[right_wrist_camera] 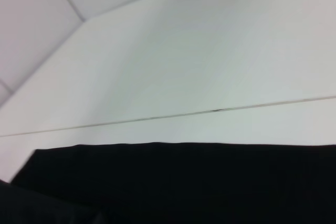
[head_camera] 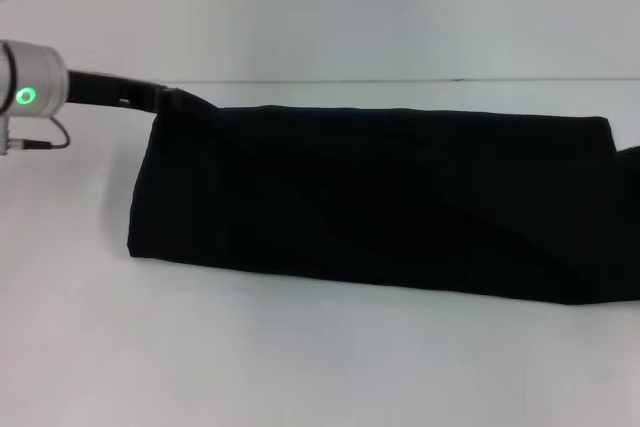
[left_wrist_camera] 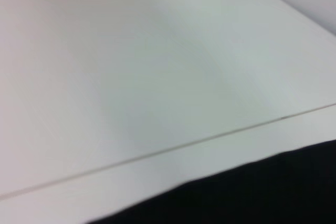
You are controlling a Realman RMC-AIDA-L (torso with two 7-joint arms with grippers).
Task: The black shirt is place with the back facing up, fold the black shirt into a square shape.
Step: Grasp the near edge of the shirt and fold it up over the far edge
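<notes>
White bench (head_camera: 300, 367) fills the foreground. Beyond it the black shirt (head_camera: 370, 197) lies folded into a long band across the bench. Left tool (head_camera: 165, 99) meets the band's far left corner; whether it grips there I cannot tell. Right tool is out of sight.

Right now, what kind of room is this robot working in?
Probably a lab or test bench, not a home. A plain white table meets a bare white wall, and the only thing on it is a soft black fabric shirt, with the robot's left arm reaching its far left corner.
</notes>
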